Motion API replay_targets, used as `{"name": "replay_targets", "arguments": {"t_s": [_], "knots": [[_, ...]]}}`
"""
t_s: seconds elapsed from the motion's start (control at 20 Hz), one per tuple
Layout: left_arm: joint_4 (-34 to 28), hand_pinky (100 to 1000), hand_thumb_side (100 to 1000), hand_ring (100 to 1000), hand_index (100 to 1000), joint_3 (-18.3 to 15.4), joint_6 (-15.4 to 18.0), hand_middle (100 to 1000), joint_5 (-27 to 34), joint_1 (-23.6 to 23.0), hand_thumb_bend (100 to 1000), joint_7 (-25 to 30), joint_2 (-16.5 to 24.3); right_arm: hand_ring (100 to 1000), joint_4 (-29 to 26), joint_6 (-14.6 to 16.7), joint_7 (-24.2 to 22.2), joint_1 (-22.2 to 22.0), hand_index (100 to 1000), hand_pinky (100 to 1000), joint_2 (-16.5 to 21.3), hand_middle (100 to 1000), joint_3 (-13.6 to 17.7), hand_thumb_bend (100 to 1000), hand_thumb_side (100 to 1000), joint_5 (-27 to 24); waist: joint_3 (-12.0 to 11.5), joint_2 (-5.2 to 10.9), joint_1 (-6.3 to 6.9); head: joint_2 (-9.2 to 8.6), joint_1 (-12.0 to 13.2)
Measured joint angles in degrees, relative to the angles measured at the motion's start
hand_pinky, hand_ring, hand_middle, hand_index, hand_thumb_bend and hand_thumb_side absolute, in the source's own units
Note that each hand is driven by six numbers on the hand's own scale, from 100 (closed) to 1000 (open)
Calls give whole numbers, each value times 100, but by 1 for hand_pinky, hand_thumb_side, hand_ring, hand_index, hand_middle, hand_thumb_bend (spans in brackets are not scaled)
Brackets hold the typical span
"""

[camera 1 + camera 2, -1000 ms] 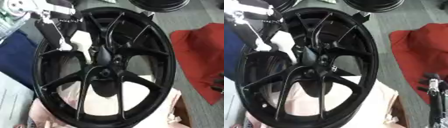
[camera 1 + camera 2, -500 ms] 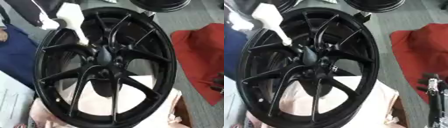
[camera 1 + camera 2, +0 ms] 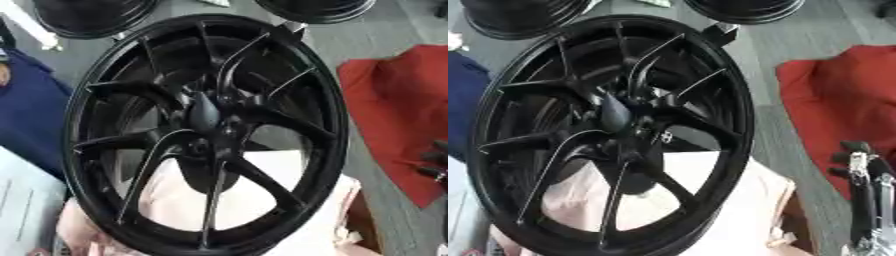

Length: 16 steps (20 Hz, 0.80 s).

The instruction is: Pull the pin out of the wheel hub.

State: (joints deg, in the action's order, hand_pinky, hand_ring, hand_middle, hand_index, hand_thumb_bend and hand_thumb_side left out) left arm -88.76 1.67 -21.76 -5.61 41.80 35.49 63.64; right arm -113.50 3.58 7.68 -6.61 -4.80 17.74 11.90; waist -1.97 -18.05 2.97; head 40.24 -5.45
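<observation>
A large black multi-spoke wheel hub (image 3: 206, 130) fills the middle of both views, lying tilted on pale pink padding (image 3: 262, 200). Its dark centre boss (image 3: 206, 112) shows where the spokes meet; I can make out no pin there. My right hand (image 3: 866, 195) rests at the lower right edge, well clear of the rim, with its fingers straight and pointing left and nothing in them. A bit of my left hand shows at the upper left edge.
A red cloth (image 3: 398, 110) lies on the grey floor to the right of the wheel. A dark blue cloth (image 3: 31, 120) lies to its left. Two more black wheels (image 3: 87, 17) (image 3: 741, 10) sit at the far edge.
The white and black arm that reached from the upper left to the hub's centre has withdrawn almost out of view. The camera has shifted slightly. The right hand stays put.
</observation>
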Motion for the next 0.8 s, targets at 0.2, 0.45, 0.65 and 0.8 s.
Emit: {"name": "replay_targets", "arguments": {"t_s": [0.2, 0.45, 0.65, 0.8], "knots": [[623, 704, 120, 545, 666, -526, 90, 511, 329, -759, 270, -614, 115, 720, 0, 86, 81, -4, 704, 618, 1, 508, 58, 100, 813, -20, -22, 0, -49, -4, -61], [1198, 803, 526, 738, 860, -830, 279, 764, 641, -1218, 553, -922, 119, 719, 0, 124, 119, -7, 704, 618, 1, 507, 82, 100, 814, -55, -25, 5, -78, -10, -74], [1414, 795, 578, 723, 850, -936, 400, 755, 916, -1291, 548, -1122, 100, 719, 0, 125, 121, -12, 704, 618, 0, 507, 98, 100, 812, -68, -25, 9, -97, -32, -75], [1356, 752, 563, 636, 788, -968, 490, 676, 1126, -1314, 477, -1283, 56, 719, 0, 135, 130, -34, 704, 618, 0, 507, 99, 100, 812, -76, -26, 10, -106, -53, -74]]}}
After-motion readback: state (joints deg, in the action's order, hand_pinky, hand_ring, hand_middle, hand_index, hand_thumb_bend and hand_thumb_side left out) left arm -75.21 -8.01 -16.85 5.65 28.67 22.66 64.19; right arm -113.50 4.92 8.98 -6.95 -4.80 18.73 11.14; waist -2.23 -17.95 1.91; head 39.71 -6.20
